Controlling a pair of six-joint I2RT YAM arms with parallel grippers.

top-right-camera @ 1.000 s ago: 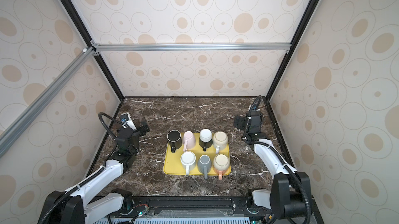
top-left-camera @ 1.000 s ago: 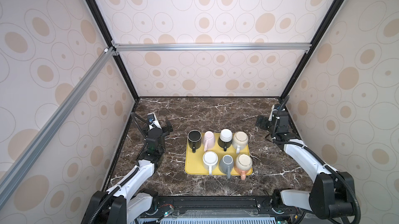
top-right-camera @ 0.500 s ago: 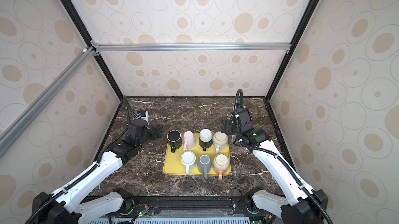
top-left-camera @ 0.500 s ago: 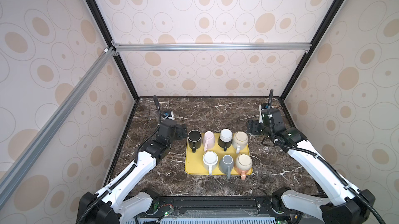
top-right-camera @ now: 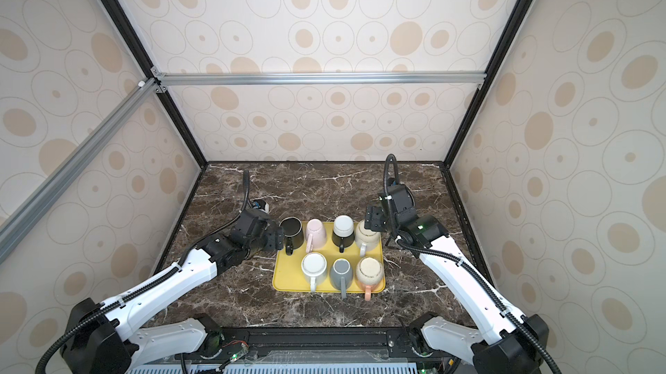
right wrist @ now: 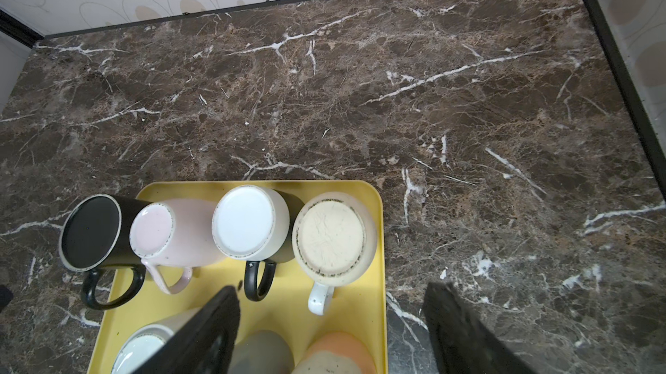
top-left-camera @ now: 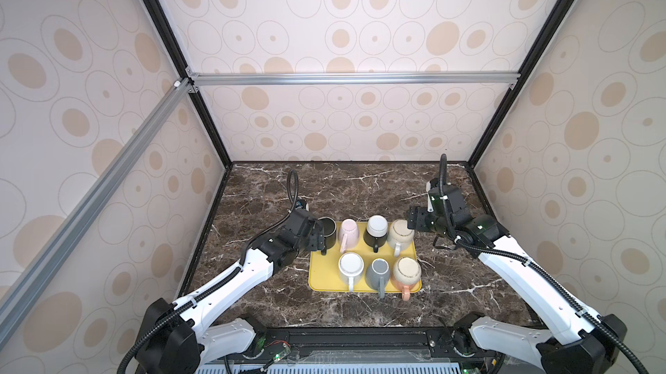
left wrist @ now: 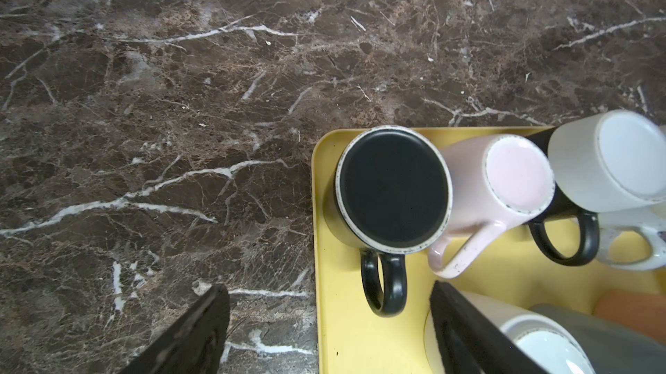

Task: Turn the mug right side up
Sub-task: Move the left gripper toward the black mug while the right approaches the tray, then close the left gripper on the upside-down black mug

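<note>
Both arms have swung in, left gripper (left wrist: 328,302) spread before the black mug (left wrist: 393,188), right gripper (right wrist: 334,298) spread before the cream mug (right wrist: 333,239), both empty.

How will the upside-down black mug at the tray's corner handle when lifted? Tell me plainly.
The black ceramic mug looks rigid and probably heavy for its size. Its glaze may be slippery, so the loop handle seems the surer hold. Resting mouth-down, it should not roll, though pushing could knock the pink ceramic mug beside it.
</note>
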